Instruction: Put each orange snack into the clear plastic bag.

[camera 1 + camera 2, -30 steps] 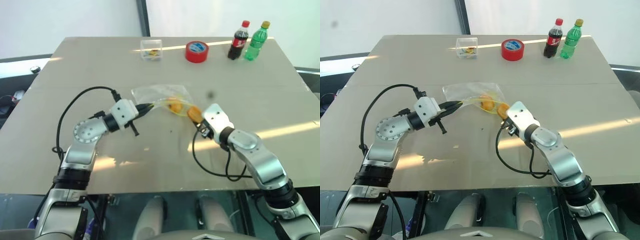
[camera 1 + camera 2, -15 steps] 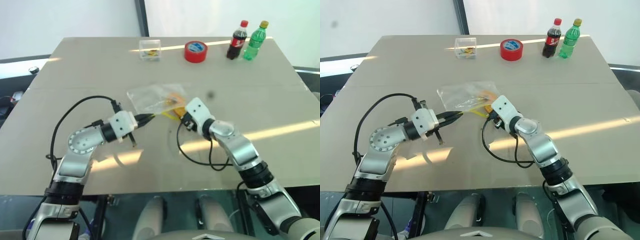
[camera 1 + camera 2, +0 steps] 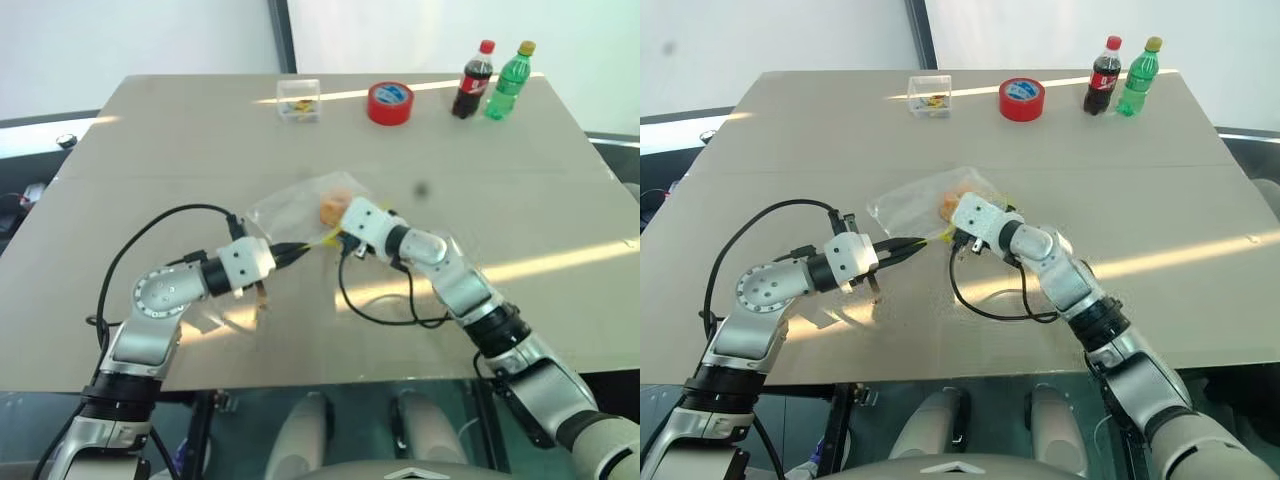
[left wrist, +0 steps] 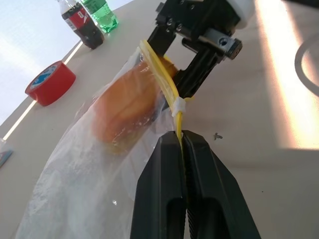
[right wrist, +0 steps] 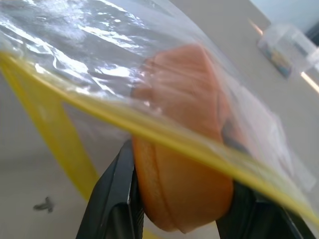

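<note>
We pinch floppy clear plastic bag (image 4: 79, 199) by its seal strip with left gripper (image 4: 182, 144); right gripper (image 5: 179, 199) clamps soft, light oblong orange snack (image 5: 184, 164) midway, squashable.

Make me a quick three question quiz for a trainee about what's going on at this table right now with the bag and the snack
1. What is the left gripper pinching?
2. True or false: the orange snack lies loose on the table.
3. Which stands nearest the red tape roll: A the cola bottle, B the small clear box, C the green bottle?

Key
1. The yellow seal strip of the clear plastic bag, held shut between its fingers.
2. False: it sits between the right gripper fingers at the bag's mouth.
3. A, by a small margin over the box.
</note>
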